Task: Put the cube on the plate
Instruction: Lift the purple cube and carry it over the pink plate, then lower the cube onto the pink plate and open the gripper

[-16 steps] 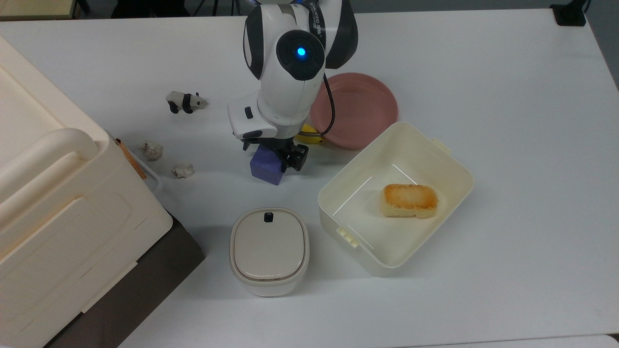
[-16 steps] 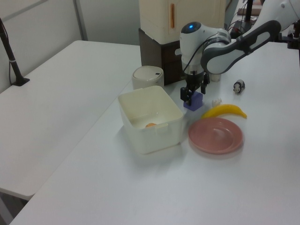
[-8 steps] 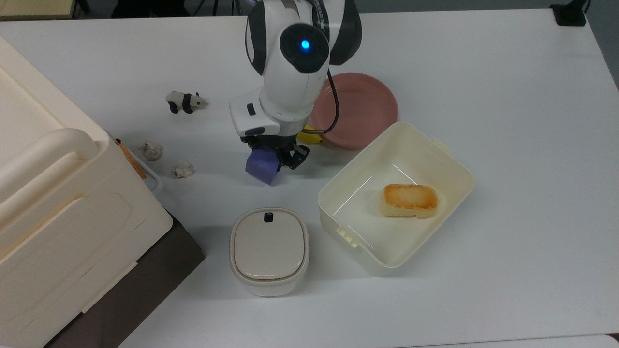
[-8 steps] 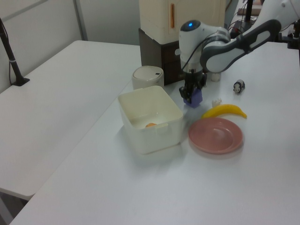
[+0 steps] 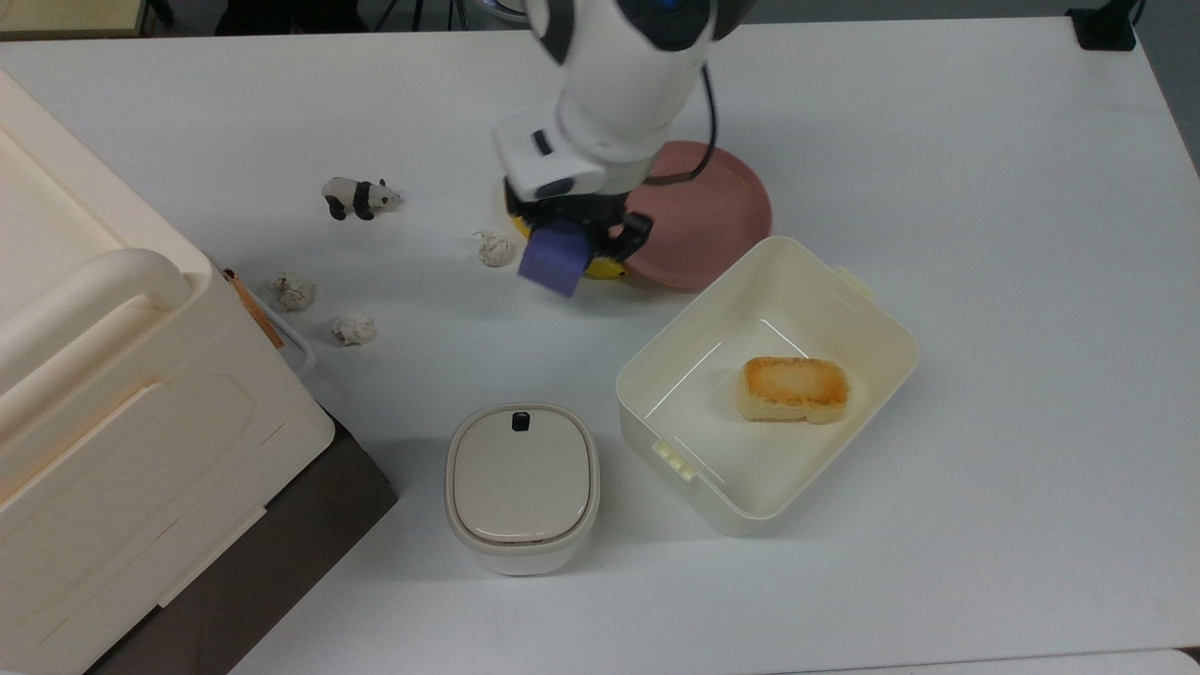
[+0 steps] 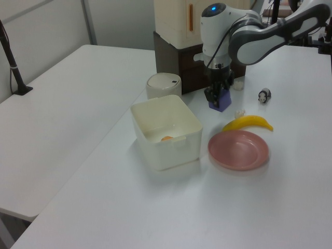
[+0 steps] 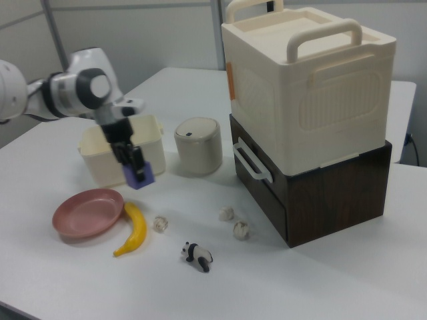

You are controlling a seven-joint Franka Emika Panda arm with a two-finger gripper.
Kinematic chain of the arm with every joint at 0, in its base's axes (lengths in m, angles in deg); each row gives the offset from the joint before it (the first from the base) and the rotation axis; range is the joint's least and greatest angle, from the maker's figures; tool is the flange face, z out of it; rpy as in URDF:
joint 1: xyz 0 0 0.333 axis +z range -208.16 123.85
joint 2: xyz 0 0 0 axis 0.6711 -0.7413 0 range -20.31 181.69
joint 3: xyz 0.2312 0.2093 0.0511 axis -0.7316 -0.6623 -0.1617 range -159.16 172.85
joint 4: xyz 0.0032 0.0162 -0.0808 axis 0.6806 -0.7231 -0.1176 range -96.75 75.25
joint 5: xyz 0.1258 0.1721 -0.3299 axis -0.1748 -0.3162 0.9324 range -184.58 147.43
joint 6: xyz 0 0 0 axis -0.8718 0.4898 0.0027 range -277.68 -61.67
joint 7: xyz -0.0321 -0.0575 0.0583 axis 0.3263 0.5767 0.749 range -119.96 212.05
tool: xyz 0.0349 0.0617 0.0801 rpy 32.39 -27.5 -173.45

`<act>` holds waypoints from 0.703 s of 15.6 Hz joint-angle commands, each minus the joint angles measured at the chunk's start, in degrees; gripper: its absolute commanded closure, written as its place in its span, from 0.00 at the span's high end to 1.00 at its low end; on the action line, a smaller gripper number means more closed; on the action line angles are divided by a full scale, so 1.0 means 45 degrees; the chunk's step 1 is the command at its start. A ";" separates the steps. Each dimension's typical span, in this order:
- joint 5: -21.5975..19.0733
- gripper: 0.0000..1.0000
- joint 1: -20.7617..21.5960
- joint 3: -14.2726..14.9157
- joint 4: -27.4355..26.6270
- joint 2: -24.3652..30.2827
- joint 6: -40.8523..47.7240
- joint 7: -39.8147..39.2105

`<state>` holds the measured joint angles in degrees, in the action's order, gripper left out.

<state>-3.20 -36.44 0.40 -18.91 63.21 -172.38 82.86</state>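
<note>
My gripper (image 5: 577, 246) is shut on the blue-purple cube (image 5: 555, 261) and holds it in the air, clear of the table. In the top view the cube hangs over the near end of a yellow banana (image 5: 601, 272), just left of the salmon-pink plate (image 5: 703, 225). The arm hides part of the plate's left rim. The left view has the cube (image 6: 220, 99) in the gripper (image 6: 217, 96) well behind the plate (image 6: 238, 150). In the right view the cube (image 7: 140, 175) hangs above and right of the plate (image 7: 88, 212).
A cream tub (image 5: 656, 366) holding a golden bread loaf (image 5: 795, 388) sits by the plate. A lidded round container (image 5: 521, 483), a toy panda (image 5: 358, 197), three crumpled paper balls (image 5: 495, 247) and a big cream box (image 5: 94, 375) on a dark base stand around.
The gripper has lifted the cube off the table and carried it up and right in the top view, toward the plate. A paper ball formerly hidden by the arm now shows.
</note>
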 commanded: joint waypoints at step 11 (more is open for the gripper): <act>0.0314 0.56 0.1073 -0.2160 -0.1410 0.0487 0.2014 0.1759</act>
<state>-3.14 -32.97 -9.61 -23.03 63.87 -164.09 87.91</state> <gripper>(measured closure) 0.427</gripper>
